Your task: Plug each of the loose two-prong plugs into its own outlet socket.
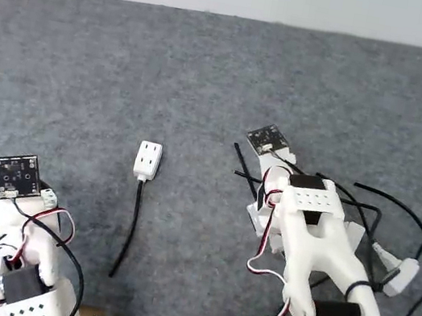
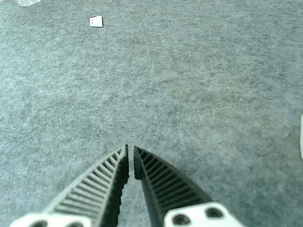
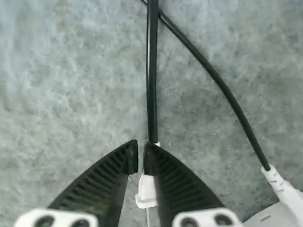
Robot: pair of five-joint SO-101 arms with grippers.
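My right gripper (image 3: 140, 151) is nearly shut on nothing, just over a white plug (image 3: 147, 194), its black cord (image 3: 151, 71) running straight ahead, and the outlet socket (image 1: 148, 160) lies apart on the carpet toward my closed, empty left gripper (image 2: 130, 153).

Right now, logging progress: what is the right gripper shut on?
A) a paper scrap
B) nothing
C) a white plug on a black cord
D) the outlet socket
B: the right gripper pinches nothing; under it lies a white plug, its black cord running away from the tips.

2 arms (image 1: 319, 242) — white plastic shells | jaws: black, ribbed | cables (image 1: 266, 241): red, white, black | wrist camera boards (image 1: 15, 175): black
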